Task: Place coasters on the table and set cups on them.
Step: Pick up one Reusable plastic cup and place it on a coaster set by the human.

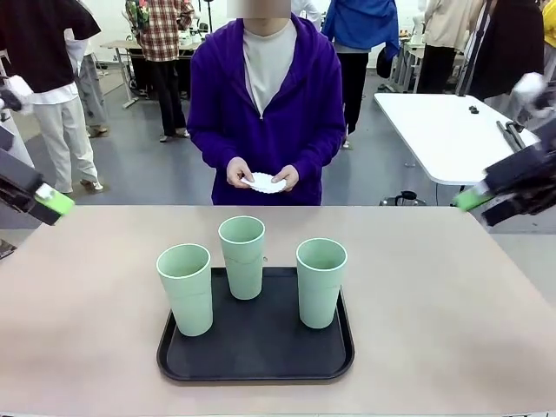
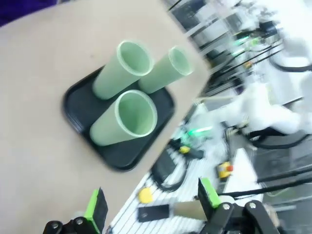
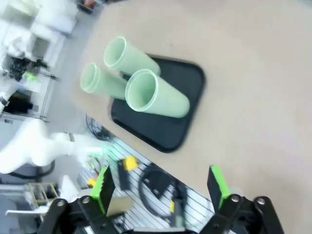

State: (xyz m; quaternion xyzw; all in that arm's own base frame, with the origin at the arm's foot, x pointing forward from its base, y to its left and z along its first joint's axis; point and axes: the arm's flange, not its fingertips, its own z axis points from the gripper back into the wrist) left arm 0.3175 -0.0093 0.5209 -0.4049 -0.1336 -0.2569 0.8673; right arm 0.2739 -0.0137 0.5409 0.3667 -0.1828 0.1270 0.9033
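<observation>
Coasters (image 1: 264, 182) held in person's hands (image 1: 236, 173) beyond desk (image 1: 452, 304) far edge; none laid yet. Cups (image 1: 244, 257) upright on black tray (image 1: 256, 369). Left tool (image 2: 151, 200), right tool (image 3: 160, 185) released, empty. Best: wait for coasters spaced apart, then lift each cup straight up and centre it.

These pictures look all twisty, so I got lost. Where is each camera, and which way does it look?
Front: between the arms, facing the person across the table; left gripper and right gripper at the edges.
Left wrist: on the left arm, looking down at the tray; own open fingers below.
Right wrist: on the right arm, looking down likewise; own open fingers below.
Shared: three cups on the tray.
</observation>
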